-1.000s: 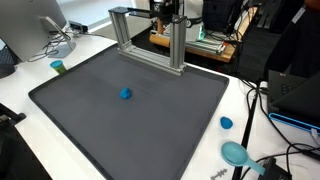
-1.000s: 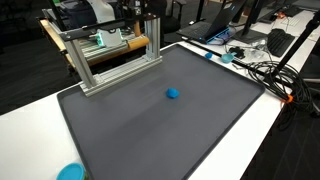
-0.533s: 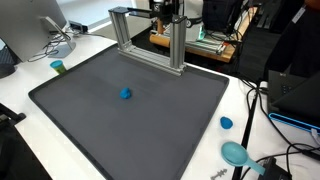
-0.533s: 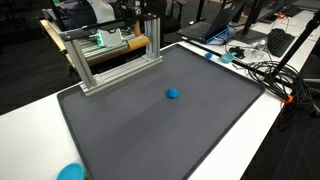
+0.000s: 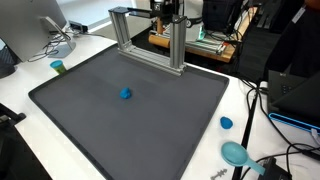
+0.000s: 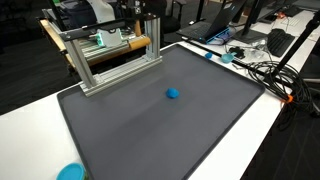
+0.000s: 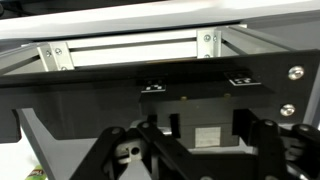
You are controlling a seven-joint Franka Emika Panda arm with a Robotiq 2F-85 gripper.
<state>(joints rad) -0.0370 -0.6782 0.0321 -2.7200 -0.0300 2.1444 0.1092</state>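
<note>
Dark grey rubber-like mat (image 5: 130, 125) covers most of the white table (image 5: 20, 95). In an exterior view, a computer monitor (image 5: 25, 25) stands at the far left on the table. Just in front of it, a small teal cup (image 5: 58, 67) sits off the mat's corner. Further right, a small blue object (image 5: 125, 94) lies alone on the mat, well apart from everything else; it shows in both exterior views (image 6: 173, 94).

Right of that, at the mat's back edge, stands the aluminium frame (image 5: 150, 40), an open rectangle of extruded bars, upright on its base rail. The end effector (image 5: 167, 15) hangs at the frame's upper right corner, close behind the top bar. Whether it touches the bar cannot be told.

In the wrist view the frame's bars (image 7: 130, 50) fill the upper half. The end effector (image 7: 197, 150) shows only as dark linkage along the bottom edge. Its fingertips are not clear, so I cannot tell how wide it stands or whether it holds anything.

At the right, off the mat, lie a small blue lump (image 5: 226, 123), a teal scoop (image 5: 235, 153) and black cables (image 5: 262, 105).
</note>
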